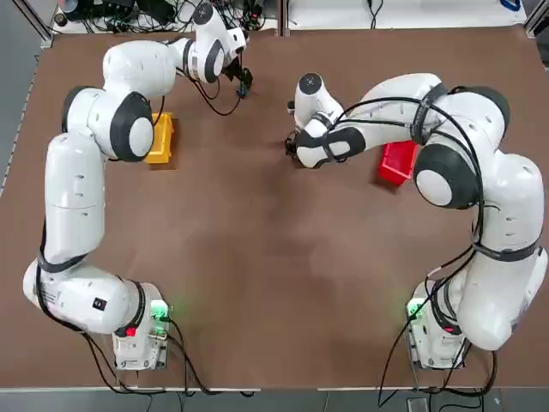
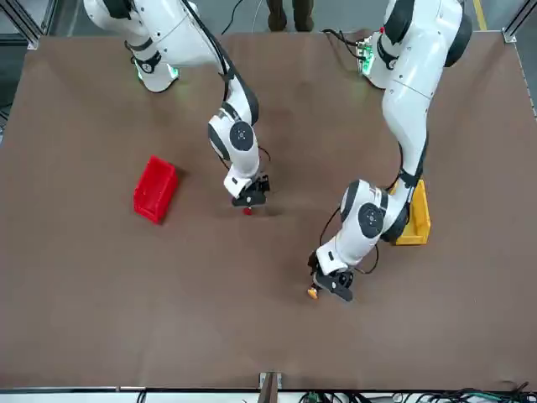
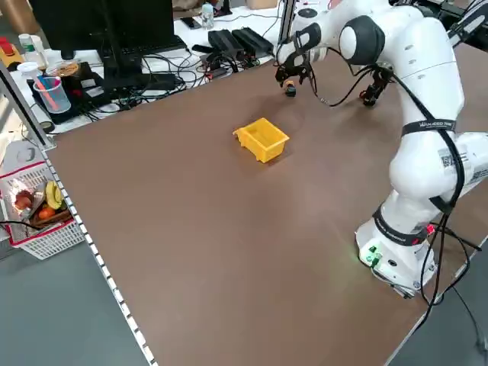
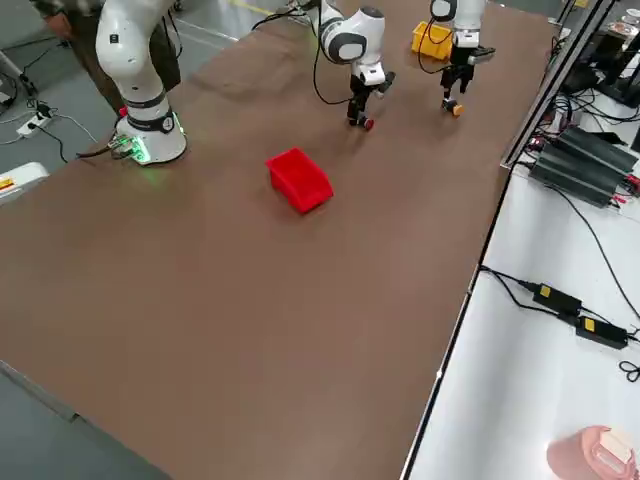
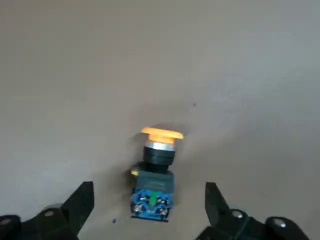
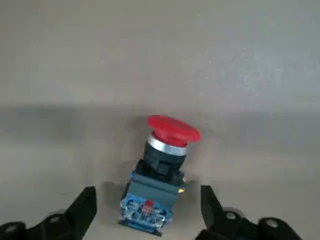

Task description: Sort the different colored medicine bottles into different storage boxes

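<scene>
Risk of toppling: both end effectors spread, left (image 5: 149,210) straddling seemingly tilted yellow-capped push button (image 5: 155,175), right (image 6: 145,215) straddling red-capped push button (image 6: 157,172); uneven closing could squirt either across tabletop (image 1: 257,249).

Yellow-capped push button and red-capped push button lying on table, yellow box (image 1: 162,137) and red box (image 1: 396,163) well apart

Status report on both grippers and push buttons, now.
Left gripper open over the yellow-capped push button, lying on the table. Right gripper open over the red-capped push button. Yellow box and red box hold neither push button. Nothing blocking.
</scene>
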Motion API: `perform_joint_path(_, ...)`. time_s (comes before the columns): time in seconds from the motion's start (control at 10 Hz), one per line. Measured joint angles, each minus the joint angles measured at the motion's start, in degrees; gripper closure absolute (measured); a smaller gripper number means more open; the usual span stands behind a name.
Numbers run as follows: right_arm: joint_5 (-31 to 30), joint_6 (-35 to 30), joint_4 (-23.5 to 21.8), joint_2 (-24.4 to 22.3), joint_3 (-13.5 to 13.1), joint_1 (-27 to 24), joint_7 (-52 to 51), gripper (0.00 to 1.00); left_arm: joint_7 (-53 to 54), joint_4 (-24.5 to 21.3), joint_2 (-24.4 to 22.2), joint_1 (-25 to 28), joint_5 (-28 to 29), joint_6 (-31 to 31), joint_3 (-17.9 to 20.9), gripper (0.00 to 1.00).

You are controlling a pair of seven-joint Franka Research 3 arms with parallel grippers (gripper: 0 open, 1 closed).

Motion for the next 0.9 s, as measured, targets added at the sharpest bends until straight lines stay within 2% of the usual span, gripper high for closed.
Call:
perform_joint_path(0.1,-0.58,0.08,-0.01,0.08,-0.03,-0.27,0.78,0.14,-0.11,0.03,0.21,-0.18,0.00,0.59,0.00,0.09)
perform_joint_path(0.2,-0.66,0.18,-0.01,0.09,-0.04,-0.47,1.47,0.28,-0.10,0.04,0.35,-0.15,0.00,1.19,0.07,0.15)
perform_joint_path(0.4,-1.00,0.64,0.00,0.08,0.04,-0.77,2.39,0.59,-0.09,0.04,0.85,-0.08,0.01,2.43,0.21,0.20)
perform_joint_path(0.6,-1.50,0.48,-0.02,-0.13,0.03,-1.71,3.18,0.59,-0.09,0.04,1.36,-0.08,0.02,3.33,0.23,0.23)
perform_joint_path(0.7,-1.79,0.05,-0.29,-1.16,-0.07,-4.08,0.97,0.59,-0.09,0.05,1.59,-0.09,0.02,3.88,0.22,0.25)
perform_joint_path(0.9,-1.92,-3.00,-3.85,-8.14,-0.28,-13.92,-11.01,0.59,-0.13,0.07,1.74,-0.11,0.02,4.37,0.21,0.29)
